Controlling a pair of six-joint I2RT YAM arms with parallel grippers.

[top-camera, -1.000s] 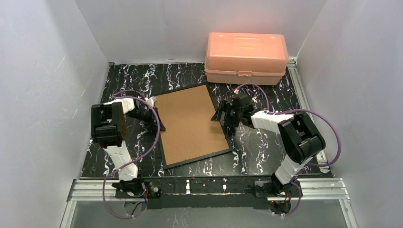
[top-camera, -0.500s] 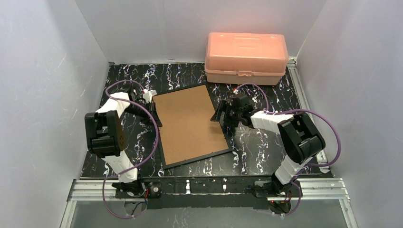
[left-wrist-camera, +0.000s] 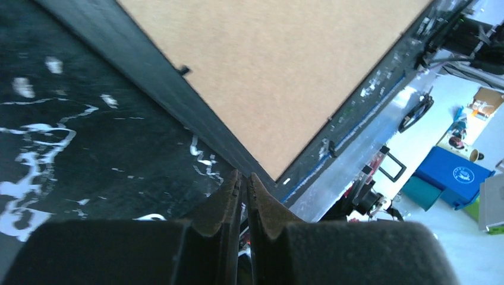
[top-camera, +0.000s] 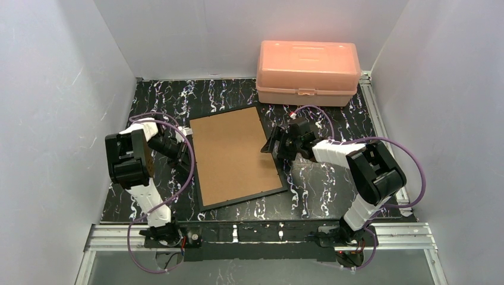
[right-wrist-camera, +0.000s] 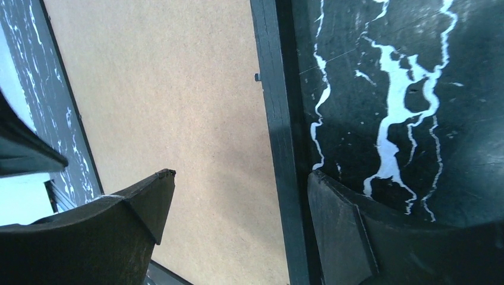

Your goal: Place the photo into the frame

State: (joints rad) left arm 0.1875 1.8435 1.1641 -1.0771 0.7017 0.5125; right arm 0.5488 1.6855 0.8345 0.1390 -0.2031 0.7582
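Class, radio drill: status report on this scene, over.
Left gripper shut, empty, just left of frame. Right gripper open, astride its right edge. Frame face down, brown back up; photo unseen. Pink box well behind.

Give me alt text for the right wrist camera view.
The right gripper hangs open across the frame's black edge, one finger over the brown back, the other over the marbled black table. The frame lies back side up.

Black-and-white arms [top-camera: 148,196], purple cables [top-camera: 193,163], black fingers [right-wrist-camera: 107,231]
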